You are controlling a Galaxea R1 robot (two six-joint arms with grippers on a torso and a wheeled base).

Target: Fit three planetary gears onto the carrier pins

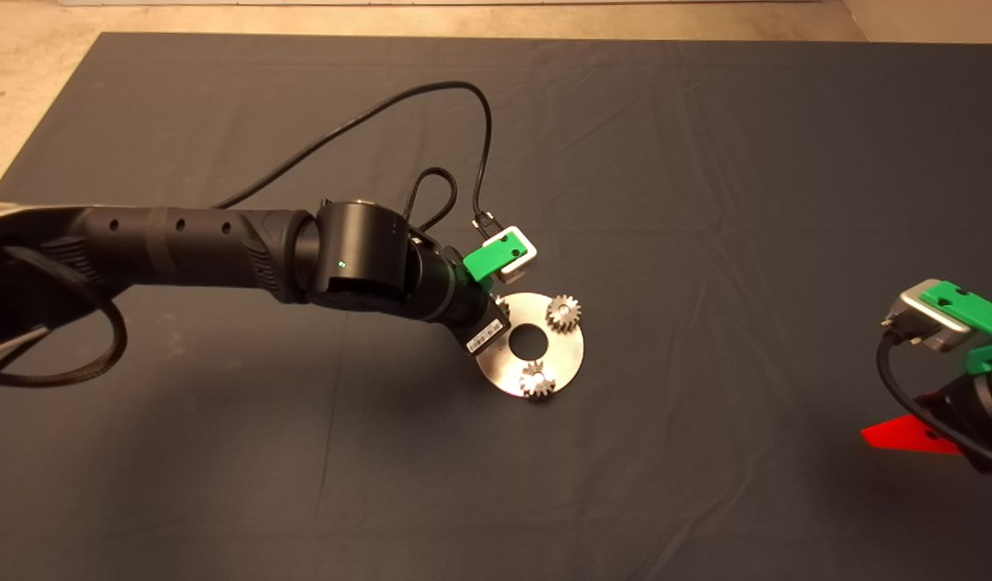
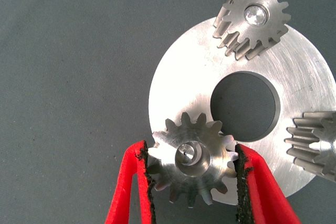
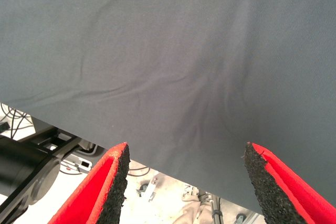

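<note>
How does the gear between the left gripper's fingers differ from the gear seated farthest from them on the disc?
The gripped gear sits between the left gripper pads; the far gear stands free. The pin looks sunk deep in the gripped gear's bore, but near flush in the far gear's. Both are silver spur gears over pins on the disc. The right gripper waits open.

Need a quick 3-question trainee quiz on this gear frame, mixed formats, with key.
1. True or false: the right end effector grips a gear.
2. How many gears sit on the disc?
A. one
B. two
C. three
3. Fill in: the left end effector is closed on the ___.

Key
1. False: it is open over the mat, holding nothing.
2. B: the wrist view shows the third held above its pin.
3. Gear; its hole is over a pin, pads at its teeth.
</note>
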